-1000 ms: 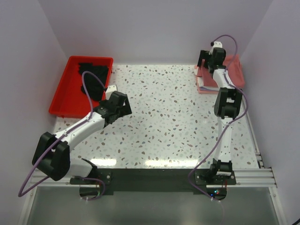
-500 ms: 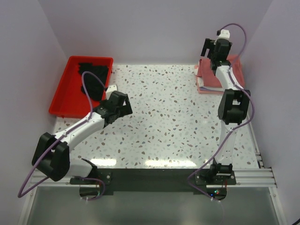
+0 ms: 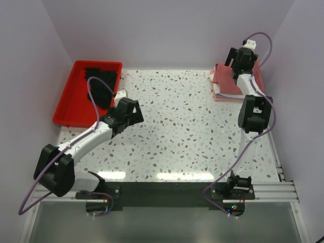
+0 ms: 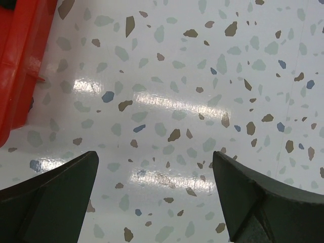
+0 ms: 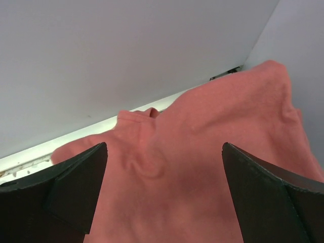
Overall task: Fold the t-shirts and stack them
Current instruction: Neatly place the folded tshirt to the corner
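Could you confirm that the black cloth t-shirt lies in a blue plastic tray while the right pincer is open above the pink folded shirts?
Not quite: the top external view shows the plastic tray is red, not blue. The black cloth t-shirt does lie in it, and the right pincer is open above the pink folded shirts.

1 tray (image 3: 68, 115) — 2 shirt piles (image 3: 101, 81) (image 3: 223, 83) — 2 arms (image 3: 86, 139) (image 3: 251, 114).
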You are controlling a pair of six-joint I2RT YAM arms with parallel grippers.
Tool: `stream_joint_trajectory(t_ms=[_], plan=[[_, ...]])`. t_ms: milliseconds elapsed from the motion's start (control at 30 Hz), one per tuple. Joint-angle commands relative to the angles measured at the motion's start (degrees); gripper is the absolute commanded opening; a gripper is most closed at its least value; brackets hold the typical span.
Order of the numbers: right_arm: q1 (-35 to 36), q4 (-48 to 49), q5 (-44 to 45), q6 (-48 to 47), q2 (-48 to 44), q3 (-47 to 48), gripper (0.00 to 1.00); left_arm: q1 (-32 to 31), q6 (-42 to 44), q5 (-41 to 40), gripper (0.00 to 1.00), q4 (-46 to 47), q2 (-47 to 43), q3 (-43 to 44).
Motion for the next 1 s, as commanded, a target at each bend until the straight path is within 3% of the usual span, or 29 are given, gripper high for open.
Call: stream_joint_trajectory(t_ms=[0, 400, 667, 967], plan=[[-1.18, 3.24, 1.59, 2.20, 1.98, 2.96, 0.99, 0.34, 0.04, 0.18, 1.00, 3.18, -0.05, 0.01], [-5.57, -1.07, -0.34, 8.00, 9.37, 11.40, 0.99, 0.34, 0.39, 0.00, 1.00, 2.83, 2.76, 1.86], [-6.10, 0.33, -3.06, 7.83, 10.25, 9.73, 0.99, 0.34, 0.92, -0.26, 1.00, 2.30, 5.40, 3.70], [-7.86, -3.97, 1.85, 11.42, 12.53, 11.84, 0.99, 0.34, 0.31, -0.26, 1.00, 0.98, 5.58, 3.53]])
